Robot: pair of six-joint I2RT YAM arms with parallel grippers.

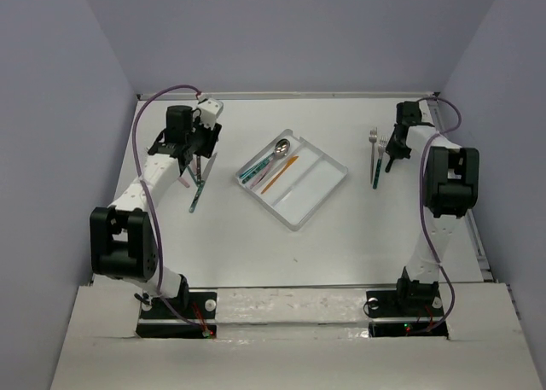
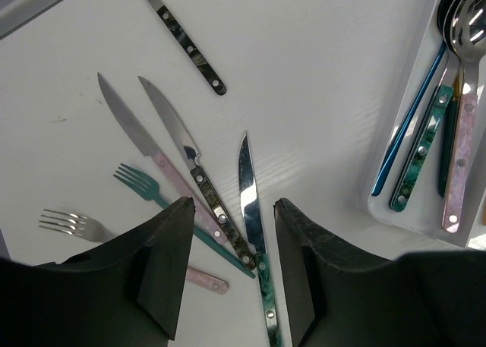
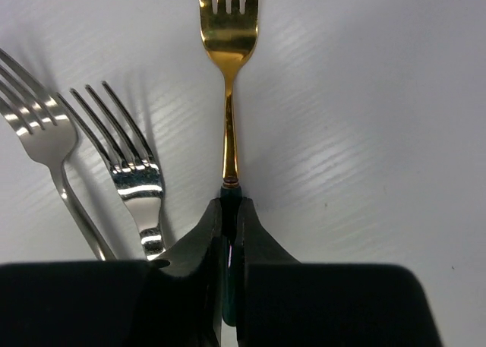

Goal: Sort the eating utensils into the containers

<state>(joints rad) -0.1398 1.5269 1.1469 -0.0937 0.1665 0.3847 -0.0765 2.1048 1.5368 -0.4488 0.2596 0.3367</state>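
Note:
The clear three-compartment tray (image 1: 317,194) lies mid-table, with several spoons (image 1: 271,157) in its left compartment and an orange utensil (image 1: 281,176) in the middle one. My left gripper (image 1: 193,160) is open and hovers over a heap of knives and forks. In the left wrist view its fingers (image 2: 231,210) straddle a green-handled knife (image 2: 250,199). A black-handled knife (image 2: 199,178), a pink-handled knife (image 2: 144,142) and a teal fork (image 2: 140,181) lie beside it. My right gripper (image 3: 230,206) is shut on the dark green handle of a gold fork (image 3: 228,28).
Two silver forks (image 3: 133,172) lie just left of the gold fork, also seen from above (image 1: 374,142). A black-handled utensil (image 2: 190,47) lies farther out. The tray's corner (image 2: 395,214) is right of my left gripper. Walls enclose the table's back (image 1: 290,95).

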